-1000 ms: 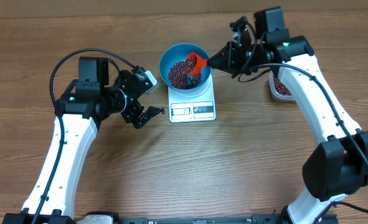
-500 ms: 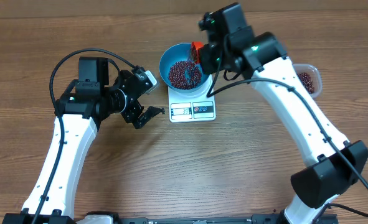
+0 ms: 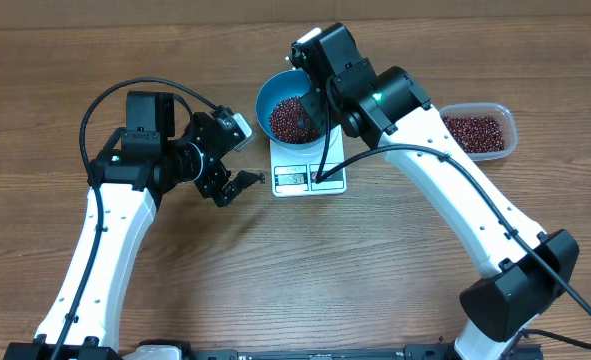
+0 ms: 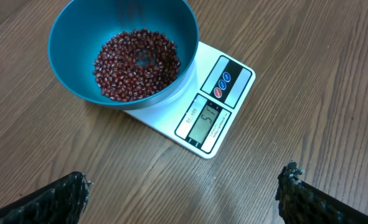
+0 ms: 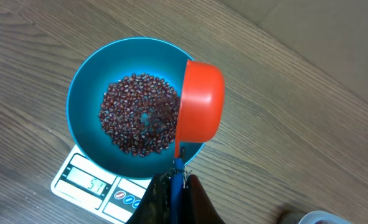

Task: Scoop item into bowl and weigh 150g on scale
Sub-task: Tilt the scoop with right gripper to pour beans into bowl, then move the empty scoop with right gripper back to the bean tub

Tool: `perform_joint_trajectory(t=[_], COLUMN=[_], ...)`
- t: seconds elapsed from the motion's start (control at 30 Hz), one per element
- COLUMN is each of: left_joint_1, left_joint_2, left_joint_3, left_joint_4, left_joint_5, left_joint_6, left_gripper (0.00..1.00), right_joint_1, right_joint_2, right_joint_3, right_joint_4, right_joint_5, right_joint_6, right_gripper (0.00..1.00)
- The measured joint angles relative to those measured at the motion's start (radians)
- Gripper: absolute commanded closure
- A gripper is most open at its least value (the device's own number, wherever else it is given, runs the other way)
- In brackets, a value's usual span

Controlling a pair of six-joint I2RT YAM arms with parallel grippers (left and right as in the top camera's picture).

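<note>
Many beans (image 5: pixel 131 124) lie below scoop (image 5: pixel 202 99) in right gripper (image 5: pixel 174 186).

Brown wood-grain table (image 3: pixel 275 280) under even light

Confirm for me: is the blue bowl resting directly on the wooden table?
No, the blue bowl sits on the white kitchen scale, with red-brown beans inside it.

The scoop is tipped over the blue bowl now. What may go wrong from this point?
1. The orange scoop hangs over the rim of the bowl, so beans may fall outside it, onto the scale.
2. The bowl overhangs the scale; a knock from the right gripper might shift it and spoil the reading.
</note>
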Motion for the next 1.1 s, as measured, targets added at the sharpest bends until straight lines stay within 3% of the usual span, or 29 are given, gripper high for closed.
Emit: perform_joint_trajectory(t=[0.3, 0.5, 0.83, 1.1], left_joint_1=[0.0, 0.0, 0.0, 0.0], left_joint_2=[0.0, 0.0, 0.0, 0.0], left_joint_3=[0.0, 0.0, 0.0, 0.0], left_joint_4=[0.0, 0.0, 0.0, 0.0], left_joint_5=[0.0, 0.0, 0.0, 0.0], left_joint_6=[0.0, 0.0, 0.0, 0.0], left_gripper=[0.0, 0.0, 0.01, 0.0], right_joint_1=[-0.013, -0.108, -0.48, -0.761], right_joint_2=[0.0, -0.018, -0.17, -0.185], right_joint_3=[0.0, 0.0, 0.002, 0.001], right_joint_4=[0.0, -0.026, -0.199, -0.303], right_joint_5=[-0.048, -0.182, -0.355, -0.466], right_joint_6=[-0.009, 0.019, 0.051, -0.007], right_gripper=[0.96, 0.96, 0.96, 0.96])
